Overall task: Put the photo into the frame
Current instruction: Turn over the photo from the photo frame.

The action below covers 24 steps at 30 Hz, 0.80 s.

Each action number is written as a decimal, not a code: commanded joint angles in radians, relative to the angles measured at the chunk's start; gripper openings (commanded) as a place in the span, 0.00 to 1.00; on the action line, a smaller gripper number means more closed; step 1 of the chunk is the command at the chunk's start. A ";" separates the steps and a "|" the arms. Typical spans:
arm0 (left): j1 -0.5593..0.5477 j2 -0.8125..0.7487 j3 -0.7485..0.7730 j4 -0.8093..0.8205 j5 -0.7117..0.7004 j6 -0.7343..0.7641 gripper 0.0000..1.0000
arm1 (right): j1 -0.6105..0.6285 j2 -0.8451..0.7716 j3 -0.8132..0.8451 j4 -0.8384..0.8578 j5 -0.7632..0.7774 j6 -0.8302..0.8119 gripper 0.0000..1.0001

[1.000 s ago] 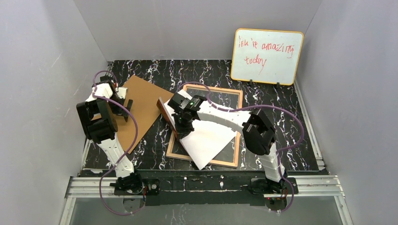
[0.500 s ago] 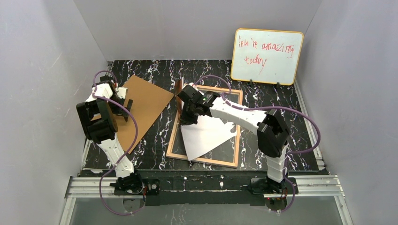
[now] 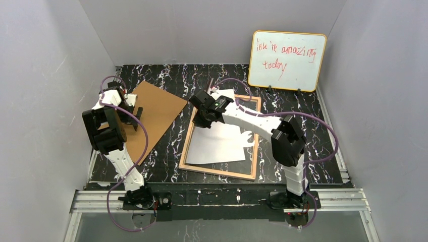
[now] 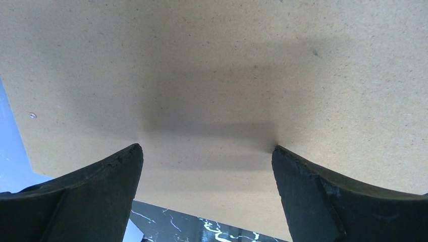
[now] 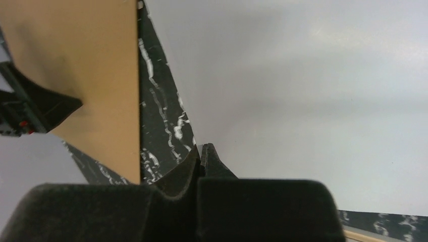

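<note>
The frame (image 3: 221,172) lies flat at the table's middle, tan wood side up. Over it rests the photo (image 3: 218,144), white back up and nearly square with the frame. Its far corner sticks out past the frame's back rail. My right gripper (image 3: 203,120) is shut on the photo's left edge. In the right wrist view a thin white sliver shows between the closed fingertips (image 5: 203,149), and the photo (image 5: 303,101) fills the right side. My left gripper (image 3: 137,117) hangs open just above the brown backing board (image 4: 212,65), nothing between its fingers (image 4: 116,166).
The brown backing board (image 3: 156,108) lies at the left on the black marbled table (image 3: 313,151). An orange-rimmed whiteboard (image 3: 286,60) with red writing leans on the back wall at the right. Grey walls close in three sides.
My right gripper has swung back with the photo, turning it from skewed and tilted up to lying nearly square over the frame. The left arm has not moved.
</note>
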 commanded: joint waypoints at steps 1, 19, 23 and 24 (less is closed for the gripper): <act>-0.001 -0.048 -0.007 -0.017 -0.004 0.009 0.98 | -0.042 -0.098 -0.091 -0.018 0.095 0.069 0.01; -0.001 -0.052 -0.002 -0.023 -0.003 0.019 0.98 | -0.101 -0.092 -0.137 0.021 0.053 0.193 0.01; -0.001 -0.054 -0.007 -0.023 -0.001 0.023 0.98 | -0.095 -0.101 -0.123 -0.009 0.023 0.196 0.01; -0.001 -0.055 -0.008 -0.020 -0.002 0.024 0.98 | -0.094 -0.114 -0.137 -0.007 0.017 0.202 0.01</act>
